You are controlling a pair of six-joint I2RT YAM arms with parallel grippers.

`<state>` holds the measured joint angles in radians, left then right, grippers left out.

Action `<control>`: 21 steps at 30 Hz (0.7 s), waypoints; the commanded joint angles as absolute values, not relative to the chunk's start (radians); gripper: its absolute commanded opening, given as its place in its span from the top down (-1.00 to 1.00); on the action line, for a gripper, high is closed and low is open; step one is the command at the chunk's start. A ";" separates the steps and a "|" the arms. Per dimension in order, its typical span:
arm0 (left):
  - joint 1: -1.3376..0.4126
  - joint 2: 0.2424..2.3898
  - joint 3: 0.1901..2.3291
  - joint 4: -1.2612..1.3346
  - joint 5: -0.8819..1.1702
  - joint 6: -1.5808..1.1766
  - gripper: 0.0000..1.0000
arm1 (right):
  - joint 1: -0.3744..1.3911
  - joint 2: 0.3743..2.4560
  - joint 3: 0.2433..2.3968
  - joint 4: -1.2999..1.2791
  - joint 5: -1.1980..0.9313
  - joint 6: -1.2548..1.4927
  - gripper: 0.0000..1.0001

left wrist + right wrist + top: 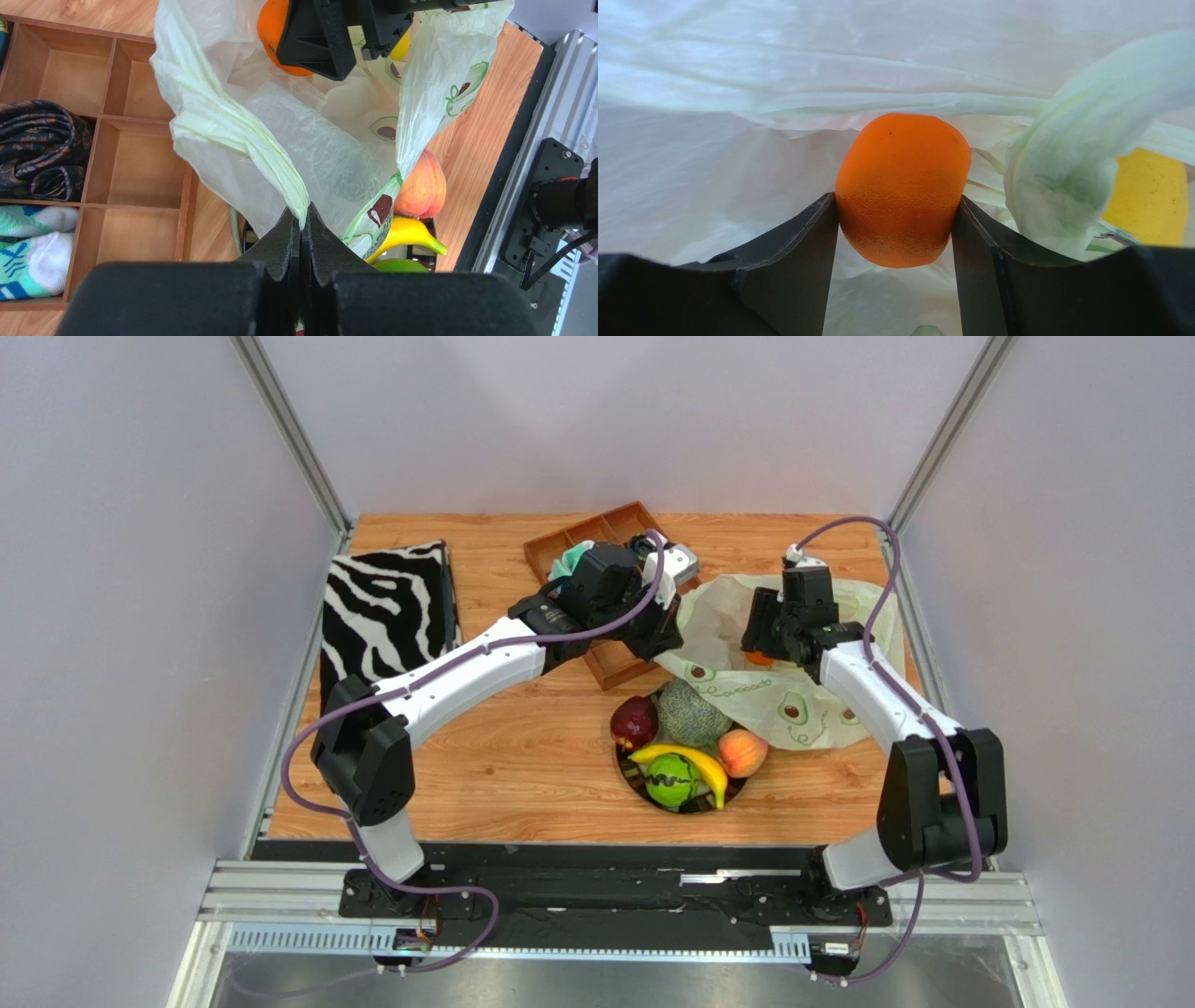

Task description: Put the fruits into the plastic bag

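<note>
Orange (pixel 903 189) is the one in play here. The right claw (pixel 898 234) has it pinched between both fingers (pixel 808 245), with the crinkly film of the plastic bag (pixel 738 105) all around behind it. At 3 o'clock from the orange a bunched-up bag handle (pixel 1074 168) sits right in the way, and a yellow fruit (pixel 1151 196) is lying in the bag just past it.

From above, the bag is spread out at about 3 o'clock on the table (pixel 463 756). The left claw (pixel 303 224) is pressed together on a twisted fold of the bag's rim and holds that side up, so the mouth gapes toward the right claw. The left arm reaches diagonally across the table and covers part of the wooden tray (pixel 603 539) at 12 o'clock. From the left wrist you can see a dark cloth roll (pixel 38 150) and teal socks (pixel 35 245) in the tray's compartments, just beside the bag.

The rest of the fruit is piled in a dark dish (pixel 622 756) at roughly 5 o'clock, touching the bag's near edge: dark red apple (pixel 634 721), netted melon (pixel 692 711), peach (pixel 742 752), banana (pixel 694 759) and the striped green ball (pixel 671 781). The raised bag film hangs partly in front of the peach and banana in the left wrist view.

A zebra box (pixel 386 609) sits at 9 o'clock, well apart from everything.
</note>
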<state>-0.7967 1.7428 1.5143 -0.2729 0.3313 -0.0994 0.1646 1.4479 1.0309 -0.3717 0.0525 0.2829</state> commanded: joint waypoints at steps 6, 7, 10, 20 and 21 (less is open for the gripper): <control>-0.790 1.738 1.559 -0.270 0.333 -0.086 1.00 | 0.130 1.486 1.072 -0.368 0.339 0.219 0.29; -0.788 1.740 1.559 -0.268 0.333 -0.087 1.00 | 0.127 1.489 1.072 -0.371 0.350 0.216 0.28; -0.787 1.741 1.559 -0.268 0.337 -0.090 1.00 | 0.120 1.503 1.075 -0.379 0.371 0.213 0.16; -0.787 1.743 1.559 -0.268 0.342 -0.087 1.00 | 0.103 1.535 1.088 -0.394 0.299 0.227 -0.61; -0.788 1.743 1.559 -0.268 0.344 -0.089 1.00 | 0.103 1.537 1.089 -0.394 0.293 0.227 -0.63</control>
